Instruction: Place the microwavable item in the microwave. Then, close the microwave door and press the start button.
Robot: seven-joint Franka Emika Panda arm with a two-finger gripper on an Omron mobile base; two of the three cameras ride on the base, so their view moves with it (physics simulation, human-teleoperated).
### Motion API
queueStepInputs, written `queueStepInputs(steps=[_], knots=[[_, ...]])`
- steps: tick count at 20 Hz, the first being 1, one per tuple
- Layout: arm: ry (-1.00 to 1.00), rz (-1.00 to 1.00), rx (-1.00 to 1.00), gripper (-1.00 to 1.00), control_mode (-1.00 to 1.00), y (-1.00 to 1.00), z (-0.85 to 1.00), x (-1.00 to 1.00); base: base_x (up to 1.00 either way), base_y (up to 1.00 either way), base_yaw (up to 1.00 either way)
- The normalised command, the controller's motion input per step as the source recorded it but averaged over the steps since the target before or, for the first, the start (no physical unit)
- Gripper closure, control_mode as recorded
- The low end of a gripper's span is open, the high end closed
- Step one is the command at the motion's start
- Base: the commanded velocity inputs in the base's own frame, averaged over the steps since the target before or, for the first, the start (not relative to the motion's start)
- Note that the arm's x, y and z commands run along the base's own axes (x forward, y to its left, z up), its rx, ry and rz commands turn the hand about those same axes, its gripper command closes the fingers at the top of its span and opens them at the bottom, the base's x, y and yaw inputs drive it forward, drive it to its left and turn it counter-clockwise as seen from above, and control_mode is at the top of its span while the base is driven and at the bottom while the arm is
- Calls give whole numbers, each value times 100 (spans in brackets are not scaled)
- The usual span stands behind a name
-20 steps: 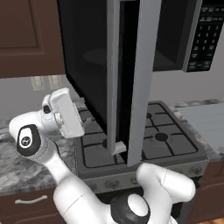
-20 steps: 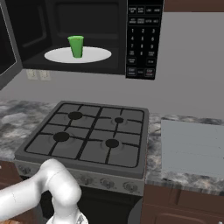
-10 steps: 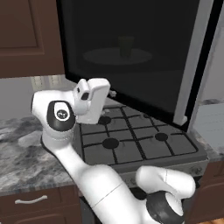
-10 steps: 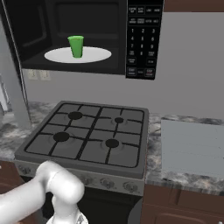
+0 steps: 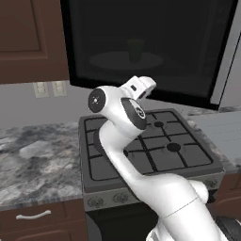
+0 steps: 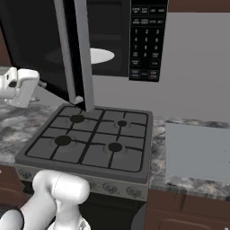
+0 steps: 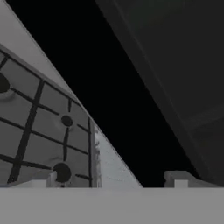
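Wide black microwave door with dark glass window: partly swung, outer face just beyond white two-finger gripper, jaws wide, empty. Green cup on turntable inside microwave.

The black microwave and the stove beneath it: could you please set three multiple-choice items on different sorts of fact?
1. Where is the small tapered cup? A in a cupboard; B on the white round plate inside the black microwave; C on the counter.
2. How many burners has the black gas stove? A two; B four; C six.
3. The wide black microwave door is: A shut flush; B off its hinges; C partly open.
B: seen through the glass. B: four rings show. C: its edge juts forward.
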Motion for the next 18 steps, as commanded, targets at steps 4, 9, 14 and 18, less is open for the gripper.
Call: queueStepInputs(steps=[4,9,14,18], knots=[[-7,56,5,-100,-100,-38,0,54,0,0,0],[-5,50,0,-100,-100,-9,11,31,0,0,0],[0,40,0,-100,-100,0,36,43,0,0,0],[0,38,0,-100,-100,0,31,54,0,0,0]])
